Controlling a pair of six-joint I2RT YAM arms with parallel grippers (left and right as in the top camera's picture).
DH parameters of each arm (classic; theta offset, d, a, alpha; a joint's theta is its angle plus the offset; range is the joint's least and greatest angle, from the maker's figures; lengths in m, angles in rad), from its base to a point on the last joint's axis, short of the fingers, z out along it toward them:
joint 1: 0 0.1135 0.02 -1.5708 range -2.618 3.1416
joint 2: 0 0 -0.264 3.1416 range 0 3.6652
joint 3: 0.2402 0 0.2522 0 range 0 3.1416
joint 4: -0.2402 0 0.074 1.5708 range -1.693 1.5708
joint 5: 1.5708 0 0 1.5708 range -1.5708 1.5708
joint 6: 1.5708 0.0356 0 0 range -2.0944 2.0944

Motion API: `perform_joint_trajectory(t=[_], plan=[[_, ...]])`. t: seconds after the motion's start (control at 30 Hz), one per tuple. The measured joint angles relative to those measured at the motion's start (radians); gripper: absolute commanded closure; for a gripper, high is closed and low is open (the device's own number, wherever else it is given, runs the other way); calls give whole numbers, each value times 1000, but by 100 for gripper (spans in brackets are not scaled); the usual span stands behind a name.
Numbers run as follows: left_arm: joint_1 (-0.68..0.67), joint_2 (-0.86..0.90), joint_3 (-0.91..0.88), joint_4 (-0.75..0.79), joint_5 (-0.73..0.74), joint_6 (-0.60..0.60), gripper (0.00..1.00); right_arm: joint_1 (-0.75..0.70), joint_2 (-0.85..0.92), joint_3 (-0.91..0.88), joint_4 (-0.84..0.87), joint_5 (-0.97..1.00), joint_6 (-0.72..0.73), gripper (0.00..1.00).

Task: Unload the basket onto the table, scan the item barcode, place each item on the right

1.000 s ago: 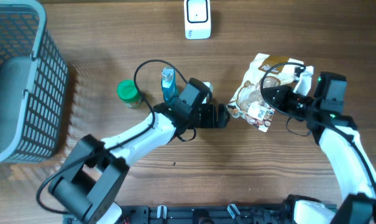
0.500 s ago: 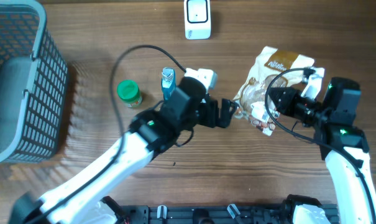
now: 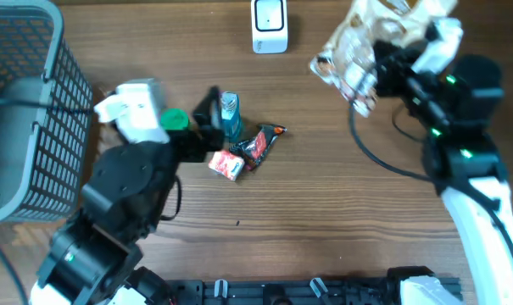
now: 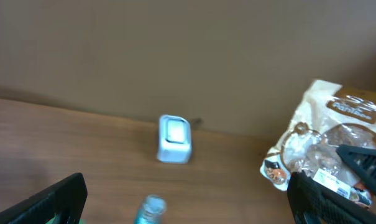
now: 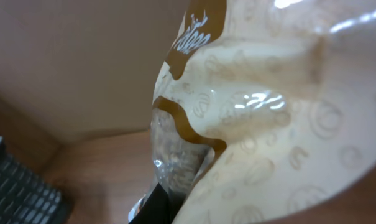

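While the left gripper gapes, the right gripper clamps the bag.

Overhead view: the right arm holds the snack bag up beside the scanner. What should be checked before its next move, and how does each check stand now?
1. Right gripper shut on the beige-and-clear plastic snack bag: ok.
2. Bag lifted off the wooden table: ok.
3. Barcode turned toward the white box-shaped scanner: cannot tell; only a small printed label shows at the bag's lower edge.
4. Space between bag and scanner free: ok.
5. Left gripper open, empty, apart from the bag: ok.
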Motion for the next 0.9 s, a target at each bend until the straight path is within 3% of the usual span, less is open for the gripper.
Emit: perform_joint_trajectory(t=[0.17,0.43,0.6,0.9], plan=[[5,-14,2,-72,-138,10,0,171,295,208,19,256,-161,95],[5,-9,2,-146,-238,13,0,238,628,524,149,503,-525,95],[5,-9,2,-200,-246,13,0,298,669,564,342,583,-856,95],[5,-7,2,-258,-249,13,0,328,873,571,604,574,-1183,95]])
